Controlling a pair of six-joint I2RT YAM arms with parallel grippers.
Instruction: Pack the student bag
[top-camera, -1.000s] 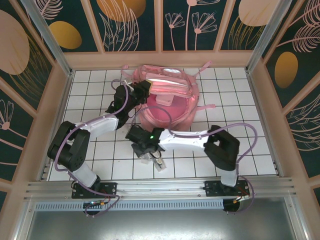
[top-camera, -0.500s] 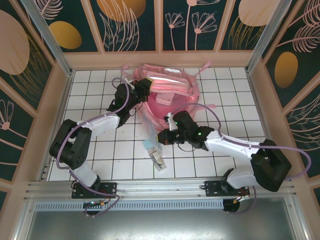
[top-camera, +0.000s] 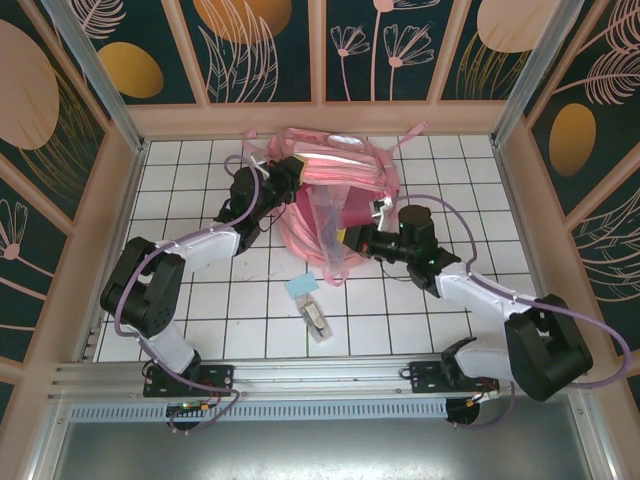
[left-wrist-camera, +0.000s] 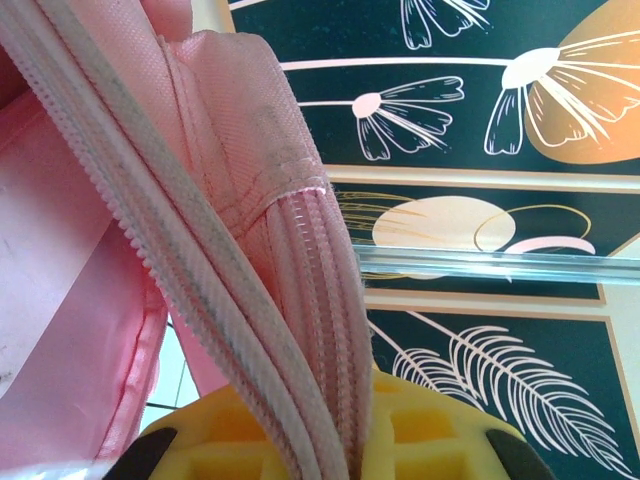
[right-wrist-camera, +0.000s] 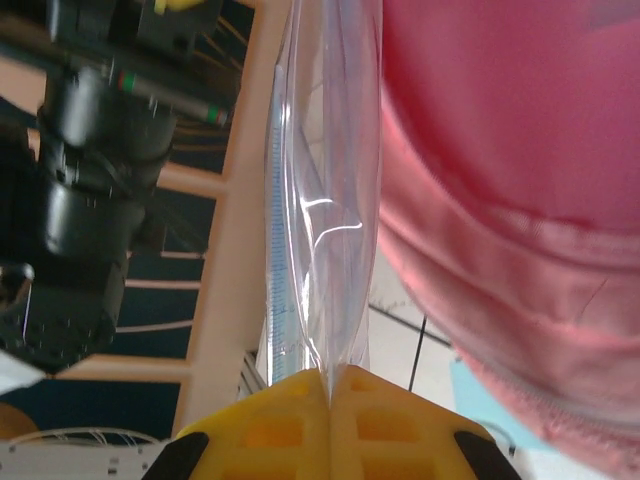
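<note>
The student bag (top-camera: 345, 185), a large pink backpack, lies at the back middle of the tiled table. My left gripper (top-camera: 290, 170) is shut on its zipper edge and holds the opening up; in the left wrist view the pink zipper band (left-wrist-camera: 240, 290) runs down between the yellow fingers (left-wrist-camera: 350, 445). My right gripper (top-camera: 350, 241) is shut on a clear plastic sleeve (top-camera: 325, 215) that hangs over the bag's front. In the right wrist view the sleeve (right-wrist-camera: 325, 200), with a blue ruler scale inside, rises from the closed gripper (right-wrist-camera: 328, 385) beside the pink fabric (right-wrist-camera: 500, 150).
A light blue flat item (top-camera: 302, 288) and a small packaged item (top-camera: 318, 323) lie on the tiles in front of the bag. Loose pink straps (top-camera: 415, 214) trail to the bag's right. Wooden walls close the table in on three sides.
My right arm has swung from the front tiles up and to the right, carrying the clear sleeve to the bag's front. The left gripper has kept its hold on the zipper edge.
</note>
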